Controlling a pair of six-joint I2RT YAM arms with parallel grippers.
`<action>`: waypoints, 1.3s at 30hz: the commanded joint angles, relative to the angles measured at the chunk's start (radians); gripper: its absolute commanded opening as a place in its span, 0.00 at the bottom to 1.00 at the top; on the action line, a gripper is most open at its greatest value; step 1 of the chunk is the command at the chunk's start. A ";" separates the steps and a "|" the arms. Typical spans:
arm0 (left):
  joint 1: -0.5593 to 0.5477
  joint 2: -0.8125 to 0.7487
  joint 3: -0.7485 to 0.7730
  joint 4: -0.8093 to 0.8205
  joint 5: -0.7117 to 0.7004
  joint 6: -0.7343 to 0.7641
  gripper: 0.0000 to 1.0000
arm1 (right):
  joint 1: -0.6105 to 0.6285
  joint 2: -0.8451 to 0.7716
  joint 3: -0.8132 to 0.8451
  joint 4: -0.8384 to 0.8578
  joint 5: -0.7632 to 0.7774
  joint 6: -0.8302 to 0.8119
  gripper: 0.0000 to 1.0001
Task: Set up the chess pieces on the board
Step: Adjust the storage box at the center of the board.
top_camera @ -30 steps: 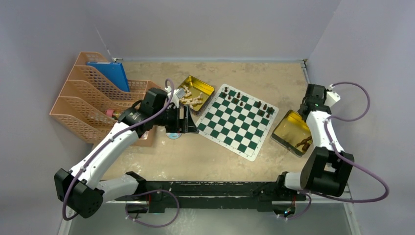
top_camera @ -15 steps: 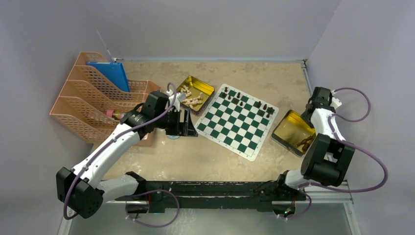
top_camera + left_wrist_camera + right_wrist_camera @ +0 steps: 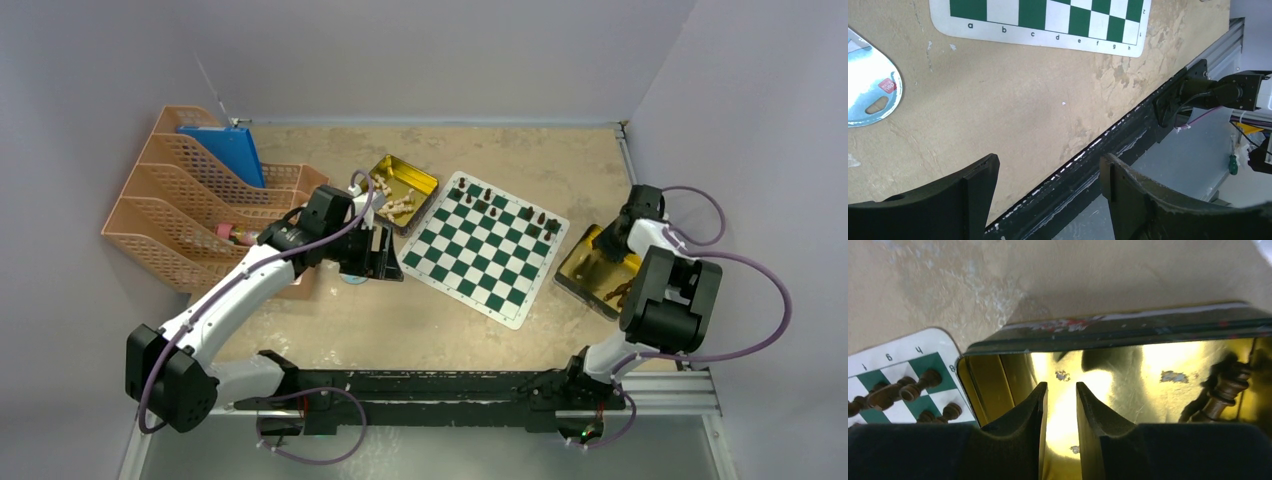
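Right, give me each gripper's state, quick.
Left gripper: open wide, empty.
Right gripper: open only narrowly, empty, over the gold tin.

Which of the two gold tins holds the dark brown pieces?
The tin right of the board, beneath the right gripper; the tin left of the board holds pale pieces.

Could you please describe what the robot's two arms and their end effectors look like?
The left arm and right arm both have white links with bulky black joint housings, and a purple cable loops along each. The left end effector and right end effector each carry two matte black, tapered fingers.
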 commanded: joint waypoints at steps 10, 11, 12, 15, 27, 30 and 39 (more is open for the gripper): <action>0.005 0.006 0.017 0.007 -0.025 0.042 0.72 | 0.136 -0.079 -0.098 -0.029 -0.089 0.093 0.29; 0.005 0.006 0.020 0.005 -0.025 0.041 0.72 | 0.138 -0.090 -0.109 -0.040 -0.076 0.098 0.29; 0.005 0.006 0.025 0.002 -0.025 0.039 0.72 | 0.137 -0.103 -0.120 -0.051 -0.074 0.099 0.28; 0.006 0.003 0.035 -0.007 -0.020 0.034 0.72 | 0.138 -0.137 -0.147 -0.084 -0.069 0.106 0.28; 0.006 -0.015 0.044 -0.017 -0.014 0.025 0.72 | 0.138 -0.191 -0.059 -0.209 0.093 0.105 0.25; 0.005 -0.016 0.044 -0.011 -0.005 0.021 0.72 | 0.138 -0.233 -0.010 -0.216 0.074 0.116 0.28; 0.005 0.000 0.056 0.005 0.025 0.025 0.72 | 0.222 -0.208 0.090 -0.198 -0.015 0.144 0.40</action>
